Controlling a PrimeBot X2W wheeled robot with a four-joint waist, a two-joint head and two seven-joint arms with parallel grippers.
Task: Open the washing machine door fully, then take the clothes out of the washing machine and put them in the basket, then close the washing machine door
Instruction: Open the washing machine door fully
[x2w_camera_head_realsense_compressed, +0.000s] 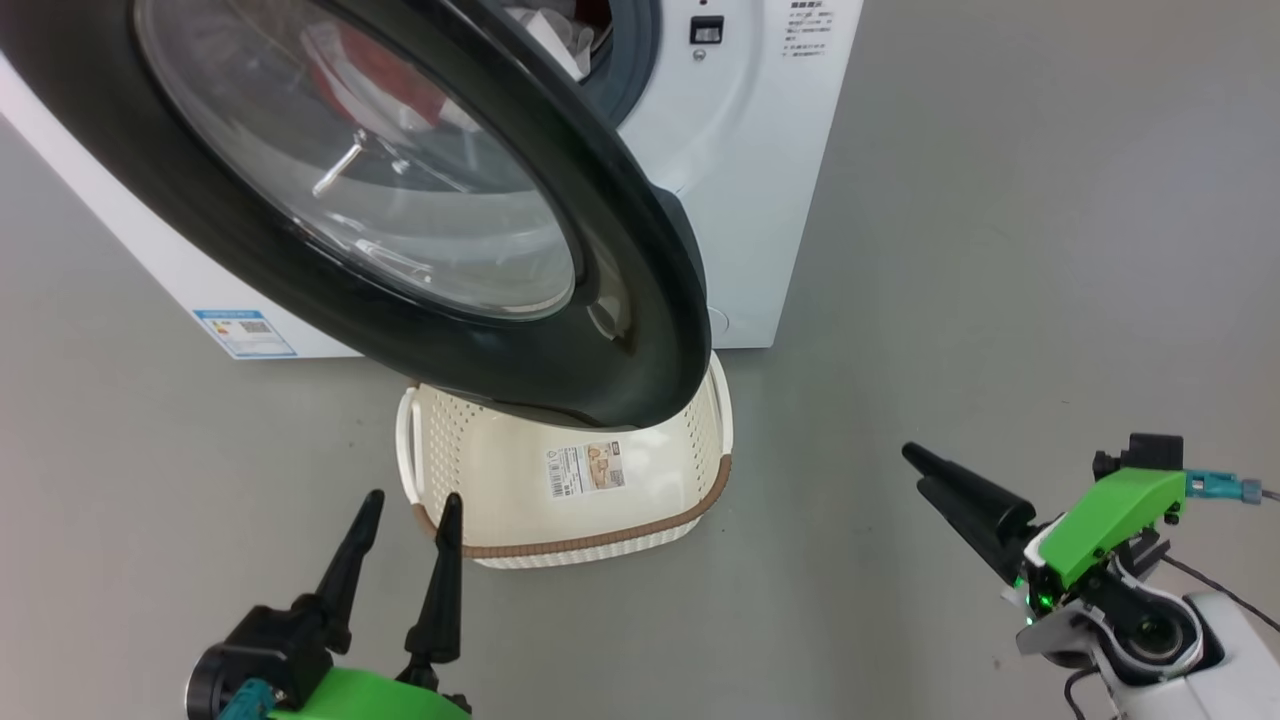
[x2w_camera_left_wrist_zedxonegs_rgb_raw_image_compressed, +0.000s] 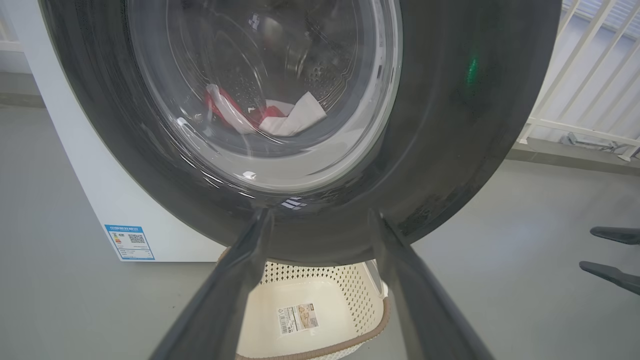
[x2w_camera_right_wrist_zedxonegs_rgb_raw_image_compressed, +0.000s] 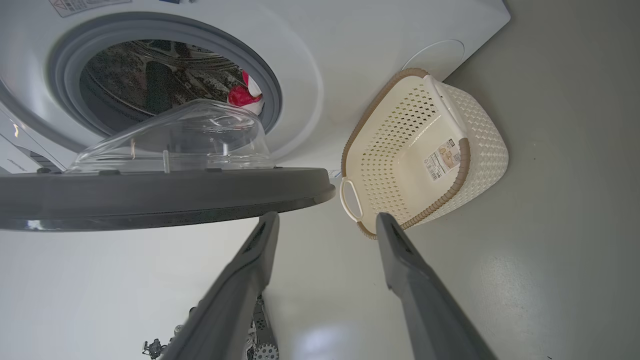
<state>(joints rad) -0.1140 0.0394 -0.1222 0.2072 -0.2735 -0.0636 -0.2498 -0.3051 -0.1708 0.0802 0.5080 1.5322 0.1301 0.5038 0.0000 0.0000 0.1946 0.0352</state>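
The washing machine door (x2w_camera_head_realsense_compressed: 620, 300) stands partly swung out from the white washing machine (x2w_camera_head_realsense_compressed: 760, 180), its black rim over the basket. Red and white clothes (x2w_camera_left_wrist_zedxonegs_rgb_raw_image_compressed: 265, 115) lie in the steel drum, seen through the door glass, and a red bit of the clothes (x2w_camera_right_wrist_zedxonegs_rgb_raw_image_compressed: 245, 95) shows at the drum's mouth. The cream basket (x2w_camera_head_realsense_compressed: 590, 500) sits on the floor under the door, with nothing in it. My left gripper (x2w_camera_head_realsense_compressed: 410, 505) is open at the basket's near left corner, just below the door rim (x2w_camera_left_wrist_zedxonegs_rgb_raw_image_compressed: 320, 235). My right gripper (x2w_camera_head_realsense_compressed: 920, 470) hangs well right of the basket (x2w_camera_right_wrist_zedxonegs_rgb_raw_image_compressed: 425, 150), open in its wrist view.
Grey floor (x2w_camera_head_realsense_compressed: 1000, 250) spreads to the right of the machine. A blue label (x2w_camera_head_realsense_compressed: 245, 332) marks the machine's lower left corner. A white railing (x2w_camera_left_wrist_zedxonegs_rgb_raw_image_compressed: 585, 90) stands behind on the right in the left wrist view.
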